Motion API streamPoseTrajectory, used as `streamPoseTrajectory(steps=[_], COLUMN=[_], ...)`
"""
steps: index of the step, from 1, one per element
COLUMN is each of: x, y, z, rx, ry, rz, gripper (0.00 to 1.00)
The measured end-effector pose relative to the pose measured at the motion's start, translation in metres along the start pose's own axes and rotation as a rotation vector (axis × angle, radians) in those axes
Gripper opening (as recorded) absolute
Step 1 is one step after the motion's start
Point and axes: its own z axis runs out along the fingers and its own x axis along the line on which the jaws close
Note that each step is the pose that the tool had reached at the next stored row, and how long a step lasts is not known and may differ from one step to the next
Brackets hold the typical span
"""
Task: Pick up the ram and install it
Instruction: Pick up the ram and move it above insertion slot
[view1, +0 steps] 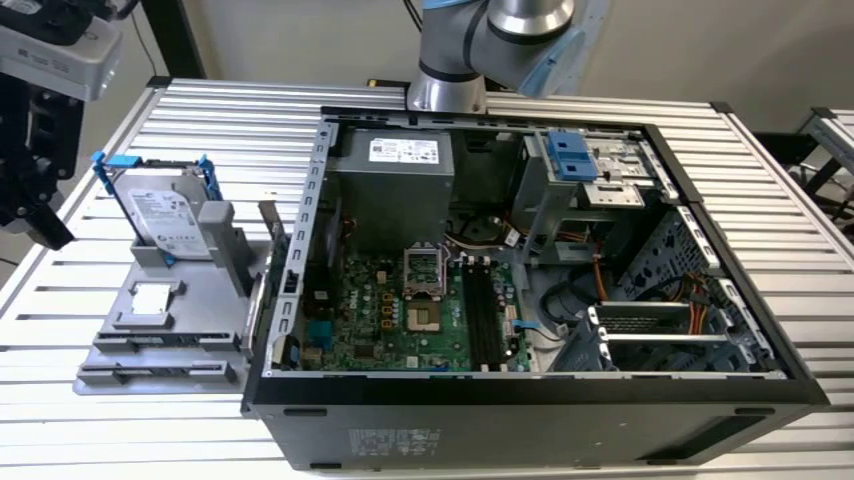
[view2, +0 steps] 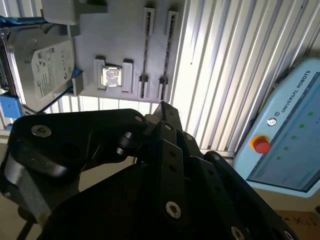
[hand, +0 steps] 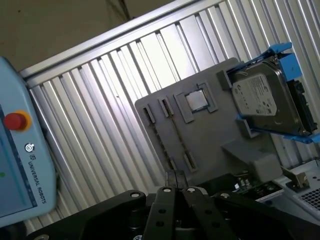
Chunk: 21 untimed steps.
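Dark lettering edges the pale blue plastic pendant (view2: 287, 142) (hand: 20, 165) in both wrist views; the silver hard drive's (view2: 47, 70) white label print is too small to read.

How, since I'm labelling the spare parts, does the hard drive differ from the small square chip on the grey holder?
The hard drive stands on edge in a blue frame, while the square chip lies flat in a recess with no frame. The hard drive is much larger and oblong. The square chip is small and square. Both are silver and sit on the grey holder, outside the computer case.
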Motion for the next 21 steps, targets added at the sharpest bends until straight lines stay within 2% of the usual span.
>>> streamPoseTrajectory(steps=[4, 21], x=[0.0, 0.0], y=[0.0, 0.0], z=[0.0, 0.0], rx=[0.0003, 0.0012], ry=[0.0009, 0.0066], rz=[-0.009, -0.121], gripper=[0.0, 0.0])
